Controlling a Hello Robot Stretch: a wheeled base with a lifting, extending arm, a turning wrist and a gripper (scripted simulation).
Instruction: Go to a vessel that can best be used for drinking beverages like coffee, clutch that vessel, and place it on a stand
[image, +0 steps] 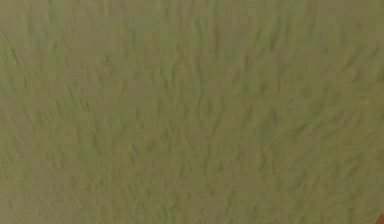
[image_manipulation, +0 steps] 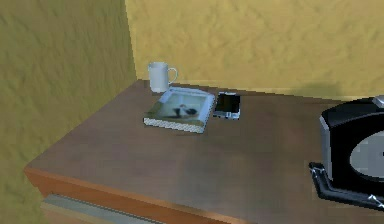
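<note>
A white mug (image_manipulation: 160, 75) with its handle toward the arm side view's right stands upright at the far end of a brown wooden tabletop (image_manipulation: 190, 160), near the corner of two yellow walls. Just in front of it lies a book (image_manipulation: 181, 108) with a pale printed cover. In the forward view a yellow-green textured wall (image: 190, 110) stands very close.
A small dark phone-like slab (image_manipulation: 229, 105) lies next to the book. A black and silver appliance (image_manipulation: 355, 150) stands at the tabletop's right end. The table's near edge (image_manipulation: 120, 200) runs across the arm side view's lower left. Yellow walls (image_manipulation: 260, 40) enclose the table's far sides.
</note>
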